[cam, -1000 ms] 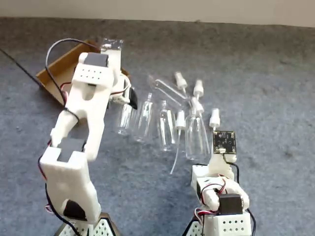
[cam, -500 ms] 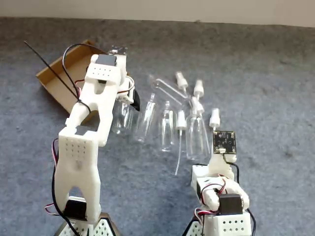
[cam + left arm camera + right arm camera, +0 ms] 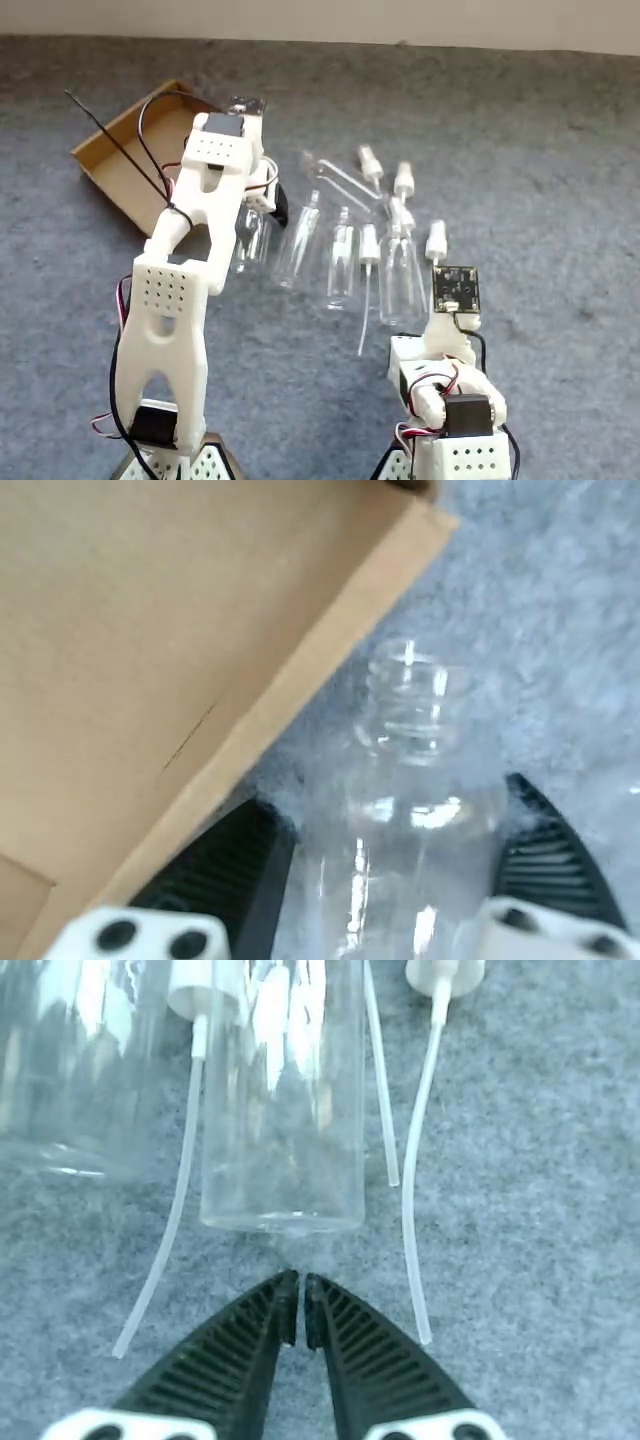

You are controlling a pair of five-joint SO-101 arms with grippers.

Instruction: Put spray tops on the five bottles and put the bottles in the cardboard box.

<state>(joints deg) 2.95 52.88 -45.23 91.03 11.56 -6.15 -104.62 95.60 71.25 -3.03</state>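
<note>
bottle (image 3: 405,715) sits inside left end effector (image 3: 392,802)

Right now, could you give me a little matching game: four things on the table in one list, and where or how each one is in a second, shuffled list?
1. left gripper
2. right gripper
3. cardboard box
4. spray tops

A. white, lying loose near the bottle necks
B. fingers together, holding nothing
C. at the far left of the table
D. fingers spread on either side of a capless bottle

Pairs: 1-D, 2-B, 3-C, 4-A.
</note>
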